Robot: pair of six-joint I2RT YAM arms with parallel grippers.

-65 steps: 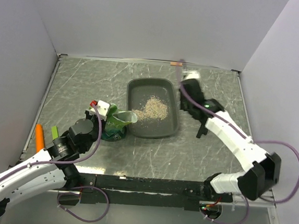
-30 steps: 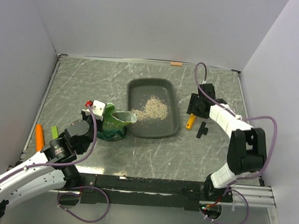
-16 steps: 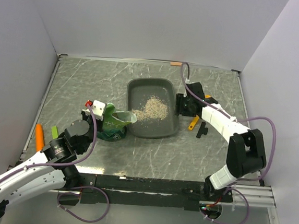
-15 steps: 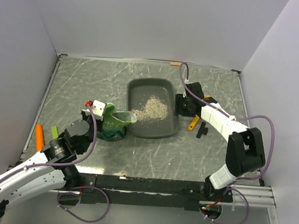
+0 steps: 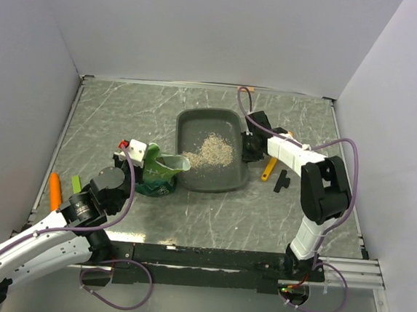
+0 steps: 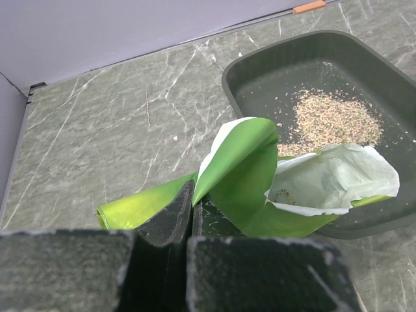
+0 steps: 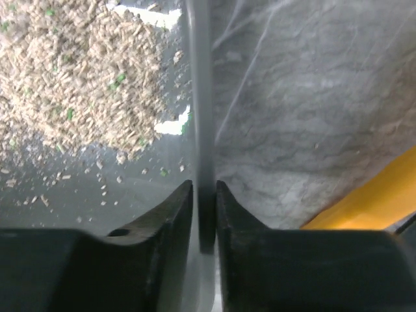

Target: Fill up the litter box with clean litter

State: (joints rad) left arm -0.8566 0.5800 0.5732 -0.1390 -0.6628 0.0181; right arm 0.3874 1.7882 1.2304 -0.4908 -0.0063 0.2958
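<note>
One litter box [image 5: 217,177] mid-tabletop [image 5: 125,112] — one pile of clean litter [image 5: 210,150] inside. One green bag [image 5: 157,175], mouth over the box's left rim, pinched by the left end effector [image 6: 192,195]. Right end effector [image 7: 204,188] clamped on the box's right rim — one orange scoop [image 5: 269,168] just beside.

The litter box [image 5: 204,123] is smooth, sheeny plastic, the clean litter [image 5: 210,150] granules, the green bag [image 5: 156,175] crinkly.

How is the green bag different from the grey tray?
The green bag is bright and crumpled, upright with its mouth tilted toward the box; the litter box is dark grey, smooth and flat. The left gripper pinches the bag; the right gripper pinches the box's rim. Both are open containers.
</note>
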